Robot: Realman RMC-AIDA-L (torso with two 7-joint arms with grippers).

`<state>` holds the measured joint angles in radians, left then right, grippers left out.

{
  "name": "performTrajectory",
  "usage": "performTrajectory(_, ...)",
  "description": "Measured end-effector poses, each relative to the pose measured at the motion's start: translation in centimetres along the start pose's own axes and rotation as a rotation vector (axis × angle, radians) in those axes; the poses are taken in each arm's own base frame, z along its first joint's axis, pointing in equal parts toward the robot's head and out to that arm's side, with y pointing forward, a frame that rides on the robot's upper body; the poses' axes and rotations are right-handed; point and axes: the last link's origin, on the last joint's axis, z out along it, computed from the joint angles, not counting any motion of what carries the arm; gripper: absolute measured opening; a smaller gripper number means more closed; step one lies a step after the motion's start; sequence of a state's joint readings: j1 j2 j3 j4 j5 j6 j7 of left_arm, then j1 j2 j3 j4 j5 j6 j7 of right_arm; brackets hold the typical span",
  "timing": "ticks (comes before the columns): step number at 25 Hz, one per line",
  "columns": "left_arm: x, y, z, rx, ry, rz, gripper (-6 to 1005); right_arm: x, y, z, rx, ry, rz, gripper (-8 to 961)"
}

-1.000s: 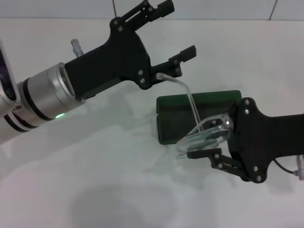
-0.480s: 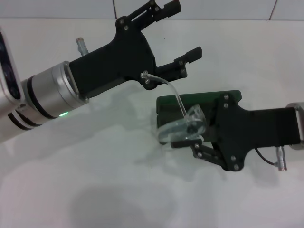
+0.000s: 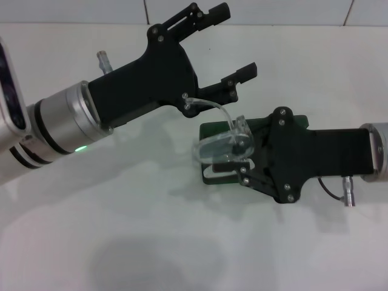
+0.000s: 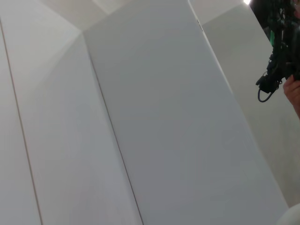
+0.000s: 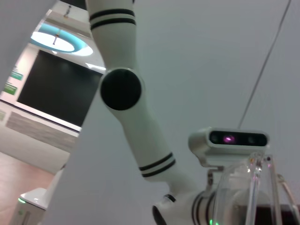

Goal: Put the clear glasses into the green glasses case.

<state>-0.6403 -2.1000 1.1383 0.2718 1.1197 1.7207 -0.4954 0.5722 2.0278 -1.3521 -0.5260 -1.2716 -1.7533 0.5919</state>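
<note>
Head view: right hand (image 3: 233,159) grips clear glasses (image 3: 221,145) over green glasses case (image 3: 213,130); left hand (image 3: 233,39) open

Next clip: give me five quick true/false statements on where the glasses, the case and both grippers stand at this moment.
1. The right gripper holds the clear glasses. True.
2. The green glasses case is closed. False: it lies open, lining showing.
3. The left gripper has its jaws open. True.
4. The glasses lie flat inside the case. False: they are held above its left end, one arm sticking up toward the left gripper.
5. The left gripper grips the case lid. False: it hangs above and behind the case, holding nothing.
</note>
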Motion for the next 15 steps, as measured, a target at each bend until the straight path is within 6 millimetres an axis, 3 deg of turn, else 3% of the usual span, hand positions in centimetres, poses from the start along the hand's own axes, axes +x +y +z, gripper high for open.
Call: performTrajectory(15, -0.20, 0.60, 0.26, -0.036, -0.007, -0.011, 796, 0.45, -0.20, -0.13, 0.037, 0.023, 0.010, 155)
